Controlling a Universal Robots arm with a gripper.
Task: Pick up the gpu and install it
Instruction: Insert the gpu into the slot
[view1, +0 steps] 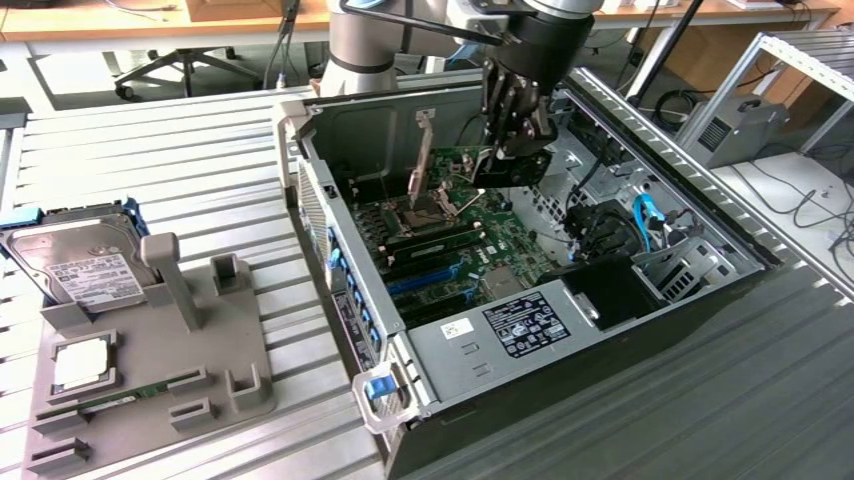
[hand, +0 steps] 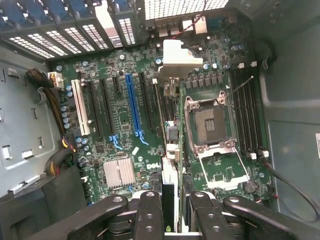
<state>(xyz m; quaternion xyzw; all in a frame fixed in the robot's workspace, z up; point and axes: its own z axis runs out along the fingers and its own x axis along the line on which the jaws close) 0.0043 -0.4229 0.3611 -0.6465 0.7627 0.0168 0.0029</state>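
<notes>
Item: gpu (view1: 513, 168), which we find clamped edge-on in the gripper (hand: 172, 210), hanging inside the open computer case (view1: 694, 225) above the motherboard (hand: 125, 125). Case walls crowd both sides. Arm reaches steeply downward from above.

Green board, blue slot, grey all around

You see a black gripper (view1: 514, 120) on a silver-grey arm (view1: 363, 40), a gpu (view1: 514, 165) with green board and black body (edge-on in the wrist view it reads green with a silver-white bracket), and a green motherboard (hand: 120, 130) bearing one bright blue slot (hand: 134, 107), black slots, a white slot (hand: 81, 107) and a ribbed silver heatsink (hand: 119, 172); your case (view1: 561, 340) is grey with blue clips, the fixture (view1: 160, 370) is plain grey, the hard drive (view1: 74, 265) silver with a white label, the table (view1: 147, 170) pale grey in ridged stripes.
</notes>
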